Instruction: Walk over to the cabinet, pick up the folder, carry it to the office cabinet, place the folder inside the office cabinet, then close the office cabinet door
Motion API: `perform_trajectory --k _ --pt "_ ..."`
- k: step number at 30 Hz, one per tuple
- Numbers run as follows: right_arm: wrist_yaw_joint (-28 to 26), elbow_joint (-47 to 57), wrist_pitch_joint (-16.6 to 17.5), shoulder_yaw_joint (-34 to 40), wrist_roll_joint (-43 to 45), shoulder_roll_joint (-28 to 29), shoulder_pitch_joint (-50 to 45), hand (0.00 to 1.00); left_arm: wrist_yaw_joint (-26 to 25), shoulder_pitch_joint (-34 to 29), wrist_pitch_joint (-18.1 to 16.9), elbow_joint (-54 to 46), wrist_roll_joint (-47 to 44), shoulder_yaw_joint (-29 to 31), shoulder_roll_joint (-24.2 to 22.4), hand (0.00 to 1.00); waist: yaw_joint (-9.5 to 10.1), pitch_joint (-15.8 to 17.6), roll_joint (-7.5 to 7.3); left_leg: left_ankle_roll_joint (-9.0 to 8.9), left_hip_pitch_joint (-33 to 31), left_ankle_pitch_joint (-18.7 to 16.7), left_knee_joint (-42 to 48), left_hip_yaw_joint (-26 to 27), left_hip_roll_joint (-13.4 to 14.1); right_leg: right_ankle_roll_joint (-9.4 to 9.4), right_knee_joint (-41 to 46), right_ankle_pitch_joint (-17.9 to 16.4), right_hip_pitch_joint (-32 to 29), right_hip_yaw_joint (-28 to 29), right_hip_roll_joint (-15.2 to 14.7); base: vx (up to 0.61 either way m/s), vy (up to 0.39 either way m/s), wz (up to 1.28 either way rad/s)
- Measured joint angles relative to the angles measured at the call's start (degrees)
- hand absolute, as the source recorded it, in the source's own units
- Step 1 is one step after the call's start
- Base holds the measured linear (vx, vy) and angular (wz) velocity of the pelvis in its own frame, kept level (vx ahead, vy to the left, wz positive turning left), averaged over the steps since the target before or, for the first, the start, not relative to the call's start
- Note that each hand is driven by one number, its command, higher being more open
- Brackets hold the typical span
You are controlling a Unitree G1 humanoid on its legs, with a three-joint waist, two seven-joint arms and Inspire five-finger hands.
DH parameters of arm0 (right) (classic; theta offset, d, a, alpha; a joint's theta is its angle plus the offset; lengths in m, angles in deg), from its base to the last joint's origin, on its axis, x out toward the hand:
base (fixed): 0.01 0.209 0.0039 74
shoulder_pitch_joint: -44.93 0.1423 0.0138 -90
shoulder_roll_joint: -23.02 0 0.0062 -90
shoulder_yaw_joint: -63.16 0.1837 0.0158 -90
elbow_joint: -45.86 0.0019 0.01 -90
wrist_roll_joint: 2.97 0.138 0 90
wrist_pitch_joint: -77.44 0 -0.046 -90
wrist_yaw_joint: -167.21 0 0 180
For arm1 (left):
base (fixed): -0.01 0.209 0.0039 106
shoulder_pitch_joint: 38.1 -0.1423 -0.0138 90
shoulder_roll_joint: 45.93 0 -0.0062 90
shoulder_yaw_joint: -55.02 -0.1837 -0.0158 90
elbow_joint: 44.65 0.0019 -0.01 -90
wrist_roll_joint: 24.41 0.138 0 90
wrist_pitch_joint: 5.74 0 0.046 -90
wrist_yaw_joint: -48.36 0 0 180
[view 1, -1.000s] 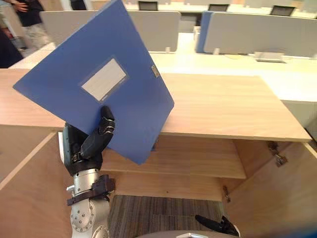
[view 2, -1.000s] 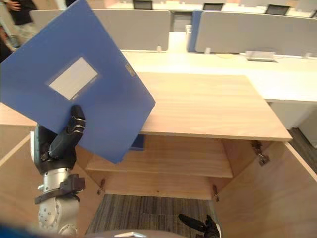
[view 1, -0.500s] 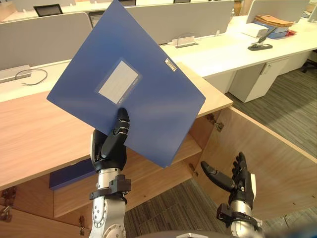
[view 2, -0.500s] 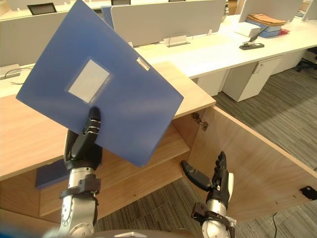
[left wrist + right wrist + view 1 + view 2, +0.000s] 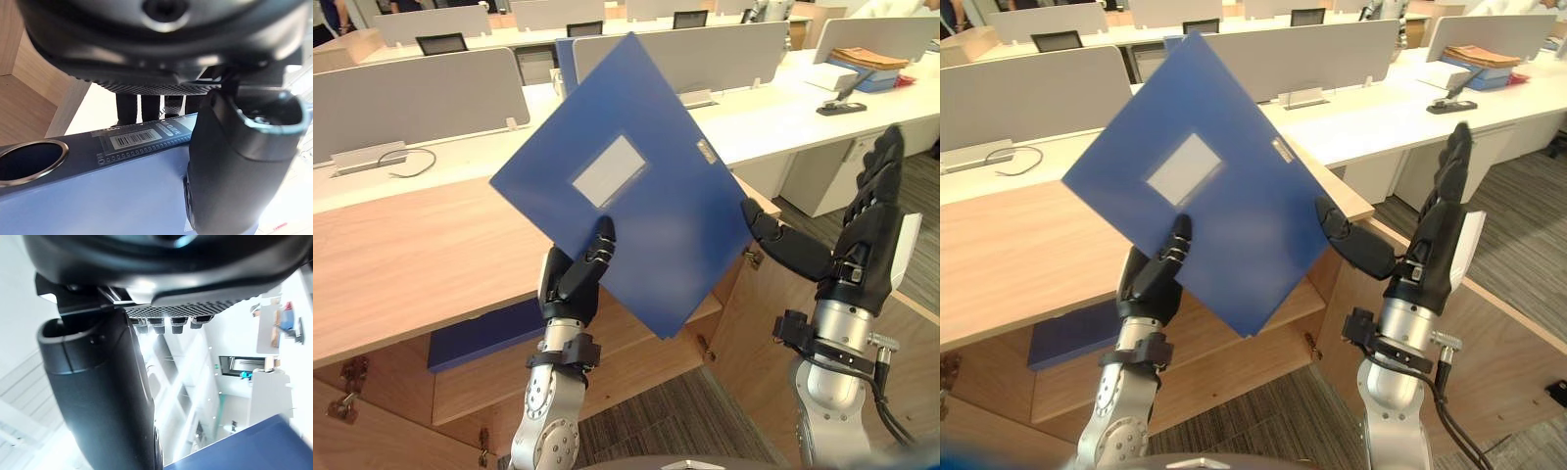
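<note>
Half done, we judge: left hand pinches folder mid-frame, right hand spread; placing, shutting door remain.

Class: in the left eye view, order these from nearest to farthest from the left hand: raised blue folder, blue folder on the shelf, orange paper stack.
1. Raised blue folder, gripped in the left hand.
2. Shelf folder, lower left, inside the cabinet.
3. Orange paper stack, far back right.
</note>
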Motion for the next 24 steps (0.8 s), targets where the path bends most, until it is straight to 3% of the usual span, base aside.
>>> perform_trajectory --k 8,24 --pt "-6.22 -6.32 1.45 1.03 14.06 -4.38 3.09 1.0 2.09 4.39 0.52 2.55 6.53 -2.29 3.53 0.0 0.02 -0.16 -0.11 1.29 -1.27 -0.01 0.03 -2.21 -1.8 1.17 -3.78 2.19 1.56 -1.23 -1.92 -0.03 0.065 0.13" --pt "-23.05 -27.83 2.03 -0.9 33.92 -28.62 12.68 1.0 5.81 9.81 2.45 7.2 7.96 -2.81 14.16 0.0 -0.12 0.16 -1.29 4.54 -3.18 1.35 -1.75 -4.54 -6.11 3.09 -8.27 6.17 1.95 -2.41 -5.94 -0.04 0.051 0.06"
